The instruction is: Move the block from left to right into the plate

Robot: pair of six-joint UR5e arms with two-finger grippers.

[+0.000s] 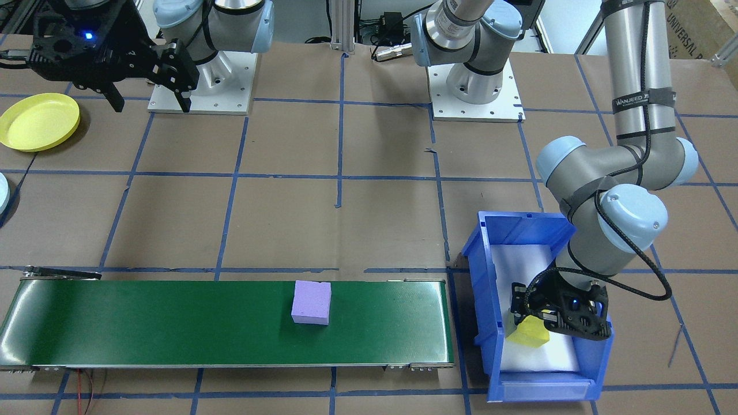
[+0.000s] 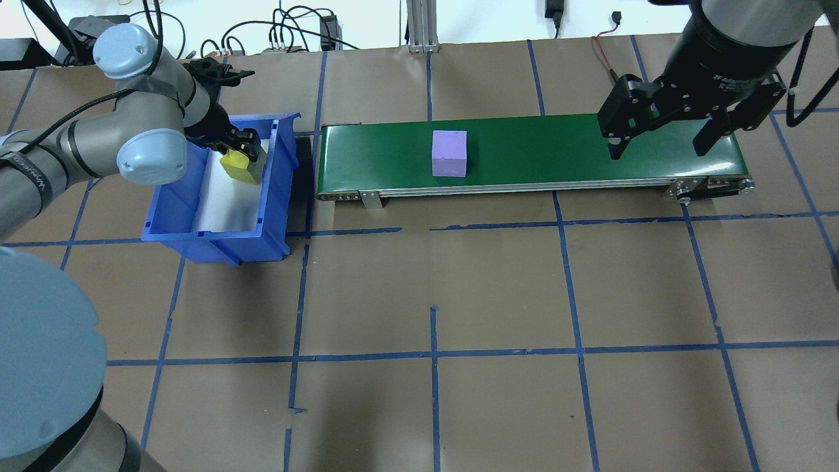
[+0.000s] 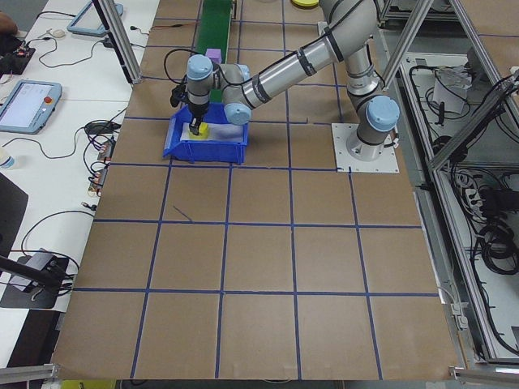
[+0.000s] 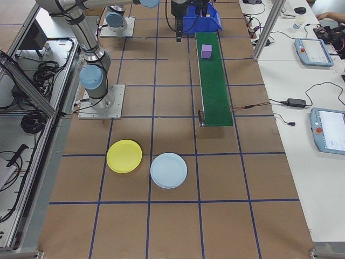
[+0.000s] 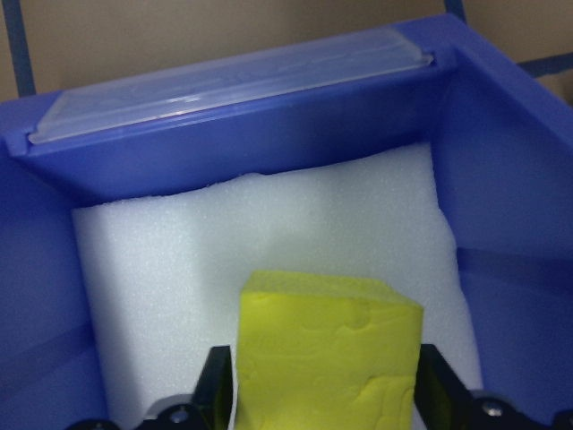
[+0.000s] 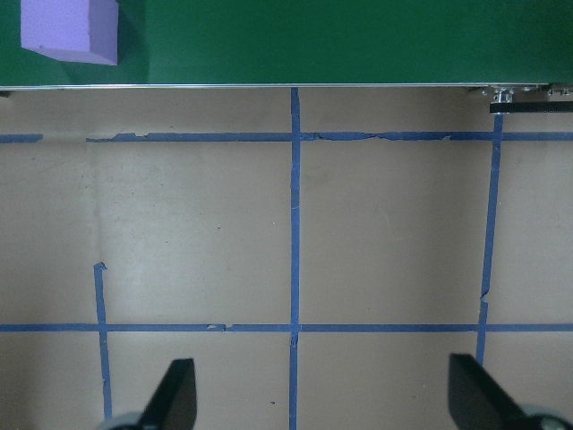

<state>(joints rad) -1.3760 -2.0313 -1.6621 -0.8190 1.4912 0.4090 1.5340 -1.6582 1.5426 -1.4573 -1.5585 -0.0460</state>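
Note:
A yellow foam block [image 5: 327,349] is inside the blue bin [image 1: 490,300], over its white foam lining. My left gripper [image 2: 242,157] is shut on it, one finger [image 5: 218,394] on each side. A purple block [image 1: 311,302] lies on the green conveyor belt [image 1: 173,323], nearer the bin end. My right gripper [image 2: 659,152] hangs open and holds nothing, high over the table beside the belt's far end from the bin. The wrist view shows its fingers [image 6: 179,394] spread wide over brown paper. The yellow plate [image 1: 39,121] rests on the table on the right arm's side.
A light blue plate [image 4: 168,170] lies beside the yellow one. Blue tape lines grid the brown table cover. Both arm bases [image 1: 475,92] stand on white mounting plates at the robot's edge. Operators' desks with tablets and cables lie beyond the conveyor.

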